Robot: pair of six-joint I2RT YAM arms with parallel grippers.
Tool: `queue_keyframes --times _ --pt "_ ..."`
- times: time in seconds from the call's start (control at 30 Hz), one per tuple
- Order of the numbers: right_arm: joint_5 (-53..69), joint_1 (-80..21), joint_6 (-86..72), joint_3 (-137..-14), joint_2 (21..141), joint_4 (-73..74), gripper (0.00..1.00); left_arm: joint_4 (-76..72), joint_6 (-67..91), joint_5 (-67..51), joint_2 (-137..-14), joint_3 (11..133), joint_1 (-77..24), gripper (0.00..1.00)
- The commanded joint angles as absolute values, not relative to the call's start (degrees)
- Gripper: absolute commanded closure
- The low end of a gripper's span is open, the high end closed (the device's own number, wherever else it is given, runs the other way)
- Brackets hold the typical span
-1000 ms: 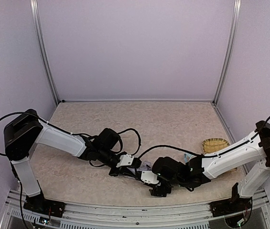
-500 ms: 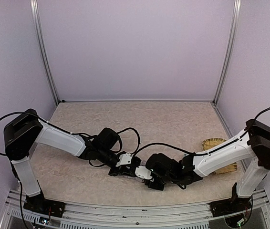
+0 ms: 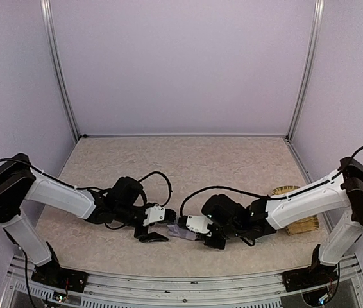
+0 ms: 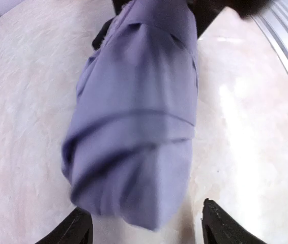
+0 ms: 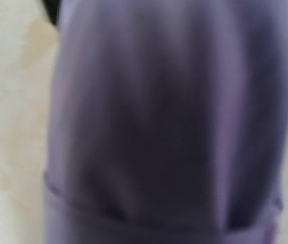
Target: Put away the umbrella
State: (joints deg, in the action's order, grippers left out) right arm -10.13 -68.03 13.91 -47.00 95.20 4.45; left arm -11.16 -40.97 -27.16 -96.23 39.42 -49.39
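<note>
Left gripper [image 3: 161,228]: jaws apart, nothing held. Folded umbrella [image 4: 134,127] lies on the table [image 3: 233,160] just ahead of its fingertips [image 4: 78,231]. Right gripper [image 3: 194,230] is at the umbrella's far end, holding it; its wrist view shows only blurred fabric. Wicker basket [image 3: 286,192] appears in the top view only, contents hidden by the arm.

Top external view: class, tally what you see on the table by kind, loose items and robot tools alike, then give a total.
umbrella: 1
woven basket: 1
robot tools: 2 (left tool, right tool)
Total: 4
</note>
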Motion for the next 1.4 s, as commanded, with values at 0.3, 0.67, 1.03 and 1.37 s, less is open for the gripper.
queue_keyframes --times 0.3,0.67,1.03,1.37 --pt "-5.9 -57.4 21.7 -56.1 78.1 7.1 1.0 -33.9 -24.7 -10.5 -68.6 37.3 -48.1 0.01" --pt "2.9 -53.8 32.5 -79.4 78.7 18.5 1.0 -40.1 -6.4 -39.3 -65.5 39.9 -36.9 0.3" --pt "9.1 -54.1 38.3 -94.2 83.4 24.3 1.0 -50.9 -8.1 -43.8 -78.2 43.0 -41.5 0.19" --pt "9.5 -54.6 38.8 -95.4 84.4 24.5 1.0 -54.3 -7.2 -48.5 -84.6 43.8 -48.6 0.22"
